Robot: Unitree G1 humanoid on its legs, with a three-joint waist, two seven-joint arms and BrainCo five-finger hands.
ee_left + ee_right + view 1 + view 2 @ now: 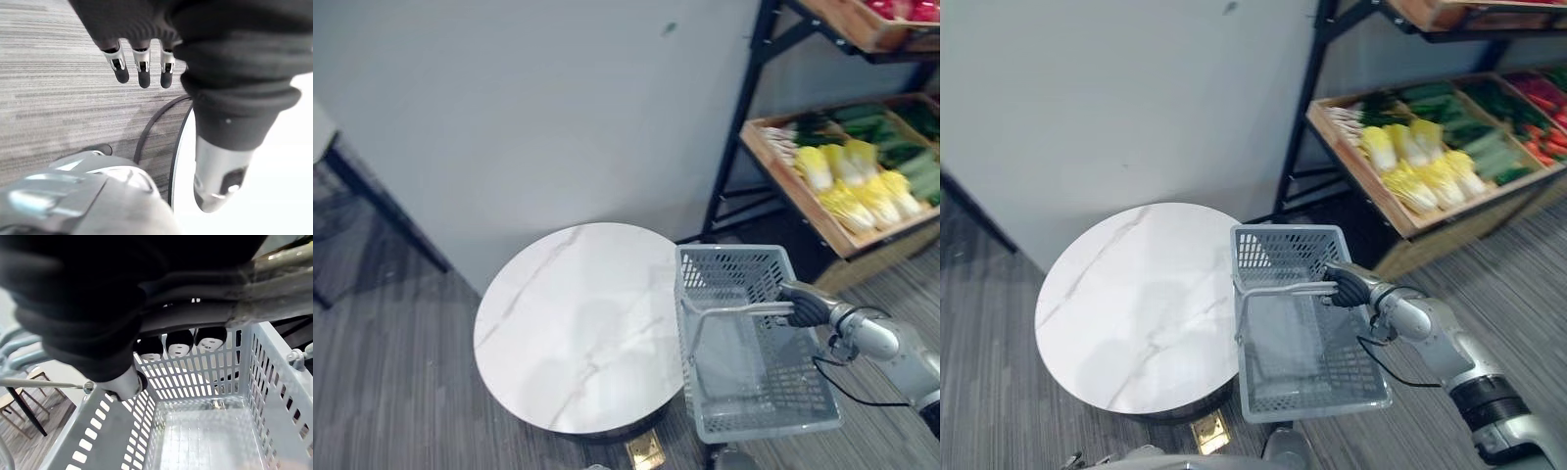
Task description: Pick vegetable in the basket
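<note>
My right hand [1351, 286] is curled round the handle [734, 311] of a grey plastic basket [1278, 250] that hangs beside the round table. In the right wrist view the fingers [178, 342] wrap the handle above the basket's slotted walls [274, 382], and nothing lies inside. Vegetables sit on a sloped wooden shelf to the right: yellow-white cabbages [857, 186], green ones [901, 137] behind them, red ones [1545, 108] further along. My left hand [142, 63] hangs low beside the table's edge, fingers straight, holding nothing.
A round white marble table [578, 323] stands left of the basket. The black shelf frame [739, 117] carries the wooden crate [803, 206] and an upper crate with red produce [901, 10]. A grey wall is behind, and dark furniture legs [372, 196] stand at far left.
</note>
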